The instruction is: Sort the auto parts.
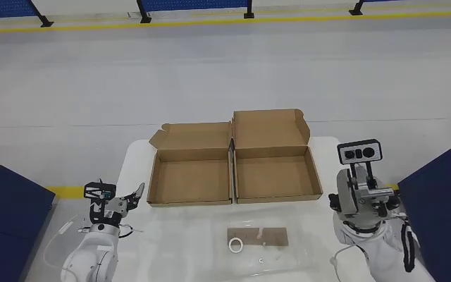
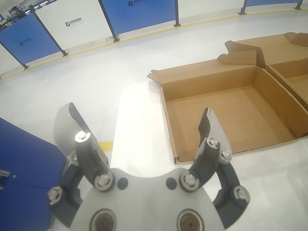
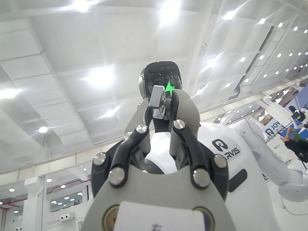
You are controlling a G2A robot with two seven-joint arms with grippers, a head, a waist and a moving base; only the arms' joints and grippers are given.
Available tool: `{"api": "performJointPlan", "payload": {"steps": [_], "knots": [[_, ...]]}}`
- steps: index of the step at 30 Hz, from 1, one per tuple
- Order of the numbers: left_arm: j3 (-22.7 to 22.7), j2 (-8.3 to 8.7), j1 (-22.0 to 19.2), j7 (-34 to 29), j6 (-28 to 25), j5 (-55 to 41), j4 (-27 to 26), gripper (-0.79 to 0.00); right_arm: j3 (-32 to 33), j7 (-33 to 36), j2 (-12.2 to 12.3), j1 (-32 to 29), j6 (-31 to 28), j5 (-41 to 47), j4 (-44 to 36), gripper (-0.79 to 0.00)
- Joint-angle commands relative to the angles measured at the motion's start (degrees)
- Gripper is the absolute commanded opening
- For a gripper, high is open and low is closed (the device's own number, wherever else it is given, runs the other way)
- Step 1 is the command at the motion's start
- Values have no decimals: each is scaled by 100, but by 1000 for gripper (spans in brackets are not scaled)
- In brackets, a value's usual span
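Note:
Two open cardboard boxes stand side by side at the back of the white table, the left box (image 1: 190, 180) (image 2: 226, 111) and the right box (image 1: 276, 175) (image 2: 293, 78); what shows of their insides is bare. In front of them lie a white ring (image 1: 236, 244) and a brown strip (image 1: 258, 236) on clear plastic film. My left gripper (image 1: 124, 200) (image 2: 139, 114) hangs open over the table's left edge, nothing between its fingers. My right gripper (image 3: 161, 105) (image 1: 366, 189) points upward at the table's right edge, shut on a small metal part (image 3: 157, 102).
The box lids (image 1: 268, 127) stand folded back behind the boxes. Blue panels (image 1: 21, 211) flank the table on both sides. White table surface (image 1: 176, 233) lies bare between the left gripper and the film.

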Motion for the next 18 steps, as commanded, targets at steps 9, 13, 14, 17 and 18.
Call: {"api": "performJointPlan", "payload": {"steps": [9,13,14,17,18], "knots": [[0,0,0,0,0,0,0,0,58,50,-59,113,135,27,10,-785],[0,0,0,0,0,0,0,0,58,50,-59,113,135,27,10,-785],[0,0,0,0,0,0,0,0,58,50,-59,113,135,27,10,-785],[0,0,0,0,0,0,0,0,105,-91,-79,81,224,-67,-38,-785],[0,0,0,0,0,0,0,0,139,-92,-88,50,257,-83,-43,-785]]}}
